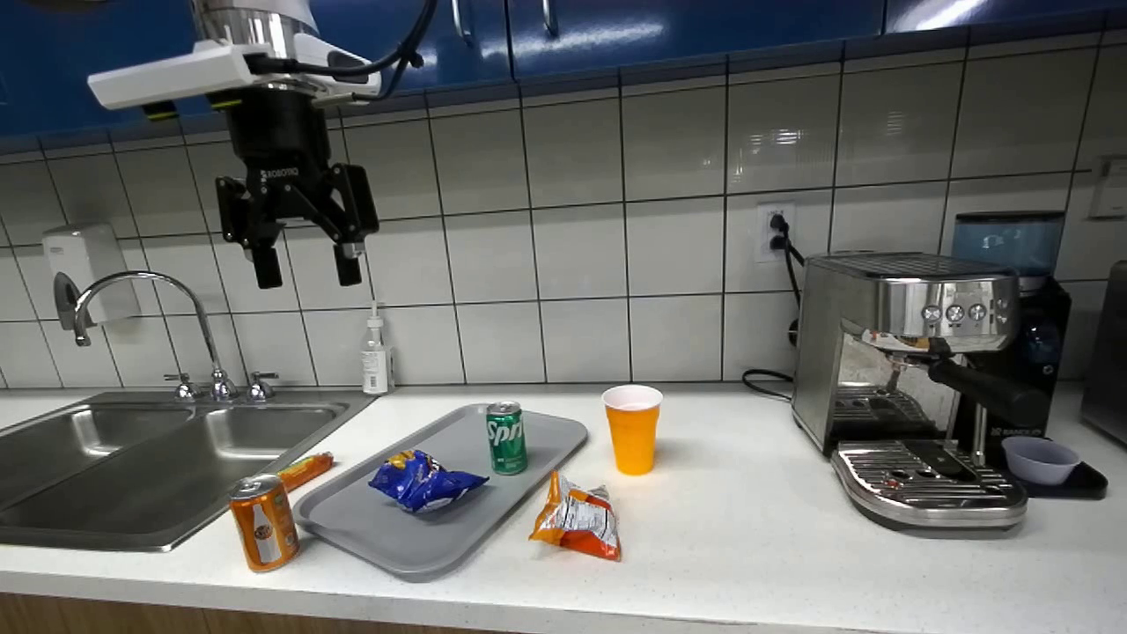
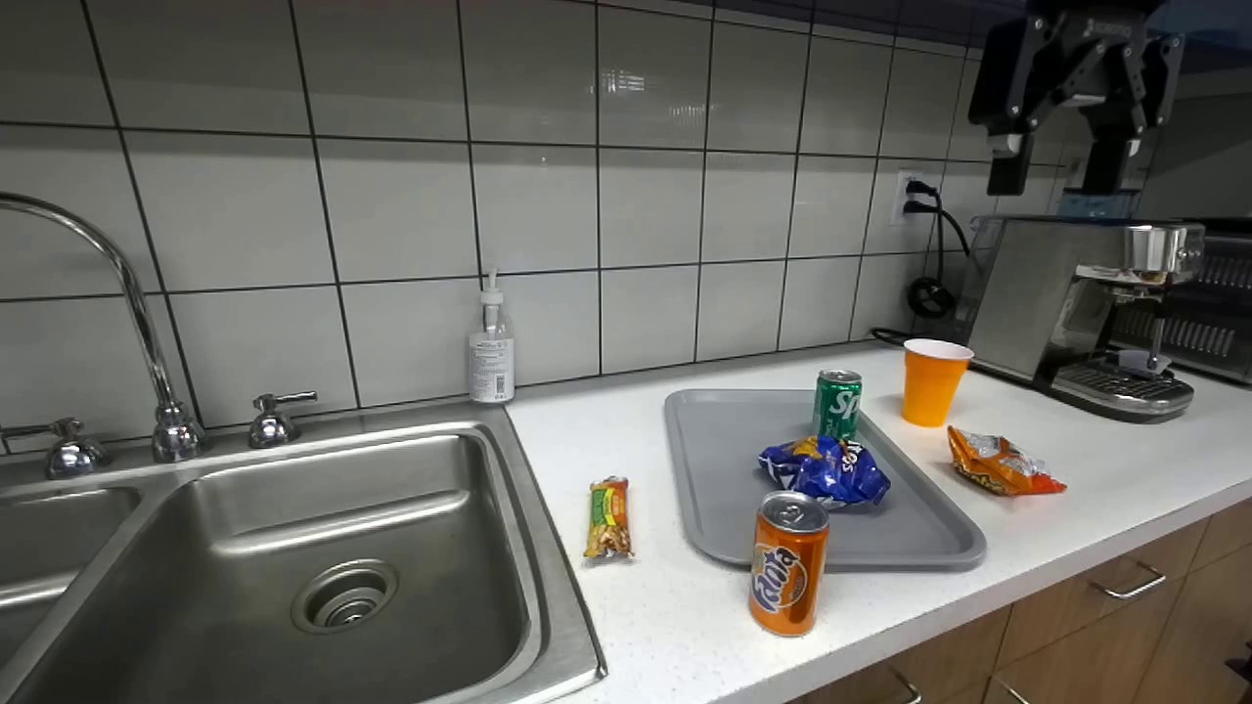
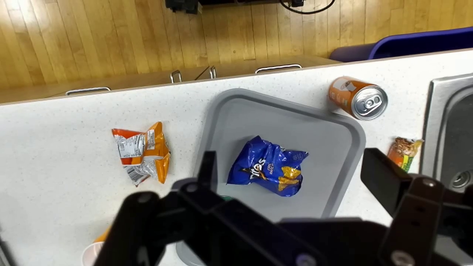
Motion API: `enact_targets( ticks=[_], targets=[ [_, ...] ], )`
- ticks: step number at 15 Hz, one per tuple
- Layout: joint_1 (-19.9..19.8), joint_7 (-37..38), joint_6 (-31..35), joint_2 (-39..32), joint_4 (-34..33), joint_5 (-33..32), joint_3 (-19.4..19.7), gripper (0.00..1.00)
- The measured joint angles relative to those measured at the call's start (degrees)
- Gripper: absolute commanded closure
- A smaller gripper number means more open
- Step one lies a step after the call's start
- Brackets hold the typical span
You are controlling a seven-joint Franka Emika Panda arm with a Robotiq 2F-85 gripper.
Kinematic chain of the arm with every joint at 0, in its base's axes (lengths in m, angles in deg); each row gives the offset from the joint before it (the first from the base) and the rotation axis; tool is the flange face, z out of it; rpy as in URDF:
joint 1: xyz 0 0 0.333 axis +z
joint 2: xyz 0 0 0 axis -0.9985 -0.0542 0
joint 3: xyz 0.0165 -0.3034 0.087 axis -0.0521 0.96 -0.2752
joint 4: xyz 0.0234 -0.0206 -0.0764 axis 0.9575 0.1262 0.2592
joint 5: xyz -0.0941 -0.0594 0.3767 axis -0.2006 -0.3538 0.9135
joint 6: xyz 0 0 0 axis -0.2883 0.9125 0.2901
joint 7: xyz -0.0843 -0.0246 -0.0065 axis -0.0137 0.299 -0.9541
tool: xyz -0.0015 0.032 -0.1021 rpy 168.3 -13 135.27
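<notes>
"Fingers (image 1: 268,269) spread wide, and only air between them."

"Agreed. The gripper (image 1: 308,270) hangs high over the counter (image 1: 748,537), pointing straight down and touching nothing."

"So what lies below it?"

"Looking from the wrist, a crumpled blue Doritos bag (image 3: 264,168) shows in the gap between the fingers, well beneath them. It rests on the grey tray (image 3: 295,125)."

"On the same tray, in both exterior views, I can see a green Sprite can (image 1: 507,445), standing upright near the bag."

"From the wrist that one is mostly hidden by the gripper. And the orange Fanta can (image 2: 787,572)?"

"Upright on the counter, just beside the tray's edge. A snack bar (image 2: 608,518) lies flat between that tray and the sink (image 2: 559,587)."

"Across from those, an orange chip bag (image 1: 577,519) lies near the tray, on the counter, and an orange cup (image 1: 633,436), white inside, stands upright close to it."

"Further along I make out a silver espresso machine (image 1: 907,304), well apart from the rest, a black handle (image 1: 990,394) jutting from its front."

"And by the tiled wall (image 1: 572,255) a pump bottle (image 1: 376,357) stands near the sink's corner."
</notes>
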Motion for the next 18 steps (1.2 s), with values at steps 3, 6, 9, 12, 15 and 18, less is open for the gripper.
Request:
enact_targets(
  ticks=[3, 6, 9, 12, 15, 18],
  targets=[
    [0.0, 0.0, 0.2, -0.3, 0.1, -0.5, -0.1, 0.00],
    [0.0, 0.0, 0.8, -0.9, 0.4, -1.5, -0.2, 0.00],
    [0.0, 0.0, 2.3, -1.8, 0.9, -2.7, -0.2, 0.00],
    [0.0, 0.0, 4.1, -2.7, 1.4, -4.3, -0.2, 0.00],
    [-0.1, 0.1, 5.8, -3.4, 1.9, -6.2, -0.2, 0.00],
    [-0.3, 0.2, 7.6, -4.0, 2.3, -8.2, -0.2, 0.00]
  ],
)
